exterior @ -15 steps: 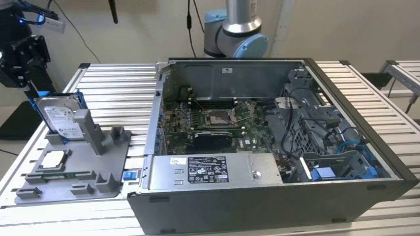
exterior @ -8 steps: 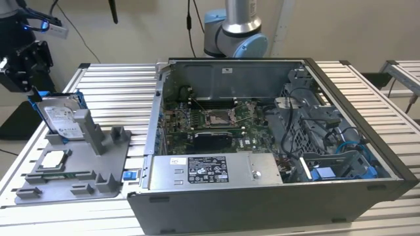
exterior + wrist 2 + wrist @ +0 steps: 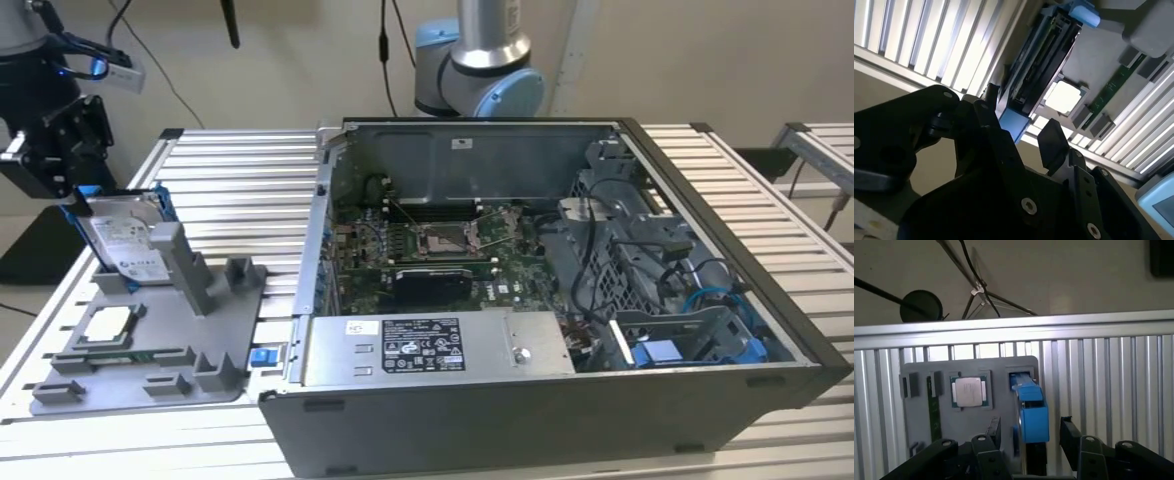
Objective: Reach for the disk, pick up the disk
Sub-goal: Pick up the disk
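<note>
slatted table (image 3: 227, 150) | open computer case (image 3: 534, 420) on table | grey fixture tray (image 3: 234, 310) just beside case, toward exterior view's left | gripper (image 3: 1029, 432) fingers apart, straddling disk top, gap each side | disk (image 3: 127, 245) upright on edge in tray slot | square chip (image 3: 110, 322) flat in tray near disk

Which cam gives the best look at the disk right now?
Exterior view: the disk stands upright in the grey fixture, with its label face and blue bracket showing. In both wrist views the disk is edge-on, mostly blue bracket.
</note>
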You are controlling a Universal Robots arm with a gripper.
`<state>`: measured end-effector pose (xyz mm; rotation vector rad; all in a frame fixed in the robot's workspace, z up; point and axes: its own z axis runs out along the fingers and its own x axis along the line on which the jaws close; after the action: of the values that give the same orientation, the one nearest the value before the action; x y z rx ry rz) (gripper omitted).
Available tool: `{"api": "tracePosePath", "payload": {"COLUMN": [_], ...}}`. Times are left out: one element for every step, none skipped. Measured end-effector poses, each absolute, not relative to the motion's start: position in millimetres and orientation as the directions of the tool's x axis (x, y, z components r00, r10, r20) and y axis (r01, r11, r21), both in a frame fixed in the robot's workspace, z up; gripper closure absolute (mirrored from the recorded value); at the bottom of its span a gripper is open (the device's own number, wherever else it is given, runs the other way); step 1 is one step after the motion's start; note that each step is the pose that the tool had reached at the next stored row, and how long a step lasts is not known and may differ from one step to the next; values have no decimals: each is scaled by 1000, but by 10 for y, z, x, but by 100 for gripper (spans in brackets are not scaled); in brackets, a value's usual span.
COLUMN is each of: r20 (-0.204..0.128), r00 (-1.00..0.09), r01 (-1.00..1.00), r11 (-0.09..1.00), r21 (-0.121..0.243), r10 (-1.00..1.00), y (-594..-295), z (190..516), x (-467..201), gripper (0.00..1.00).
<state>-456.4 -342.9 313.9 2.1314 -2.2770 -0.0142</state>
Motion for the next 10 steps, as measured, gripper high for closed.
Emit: {"api": "tracePosePath", "payload": {"r20": [10, 10, 10, 10, 10, 10, 10, 10, 9, 10], "r00": [-65, -65, -64, -63, -62, -61, -60, -59, -58, -57], "r01": [-998, -998, -998, -998, -998, -998, -998, -998, -998, -998], "r11": [66, 65, 64, 64, 62, 61, 60, 59, 58, 57], "r21": [22, 21, 20, 18, 16, 14, 12, 10, 9, 8], "r10": [-998, -998, -998, -998, -998, -998, -998, -998, -998, -998], "y": [-3428, -3426, -3424, -3422, -3419, -3417, -3415, -3413, -3410, -3406], "z": [3121, 3102, 3083, 3066, 3047, 3029, 3012, 2993, 2976, 2960], "x": [-4564, -4565, -4566, -4568, -4569, -4571, -4573, -4576, -4580, -4586], "gripper": [0, 0, 0, 0, 0, 0, 0, 0, 0, 0]}}
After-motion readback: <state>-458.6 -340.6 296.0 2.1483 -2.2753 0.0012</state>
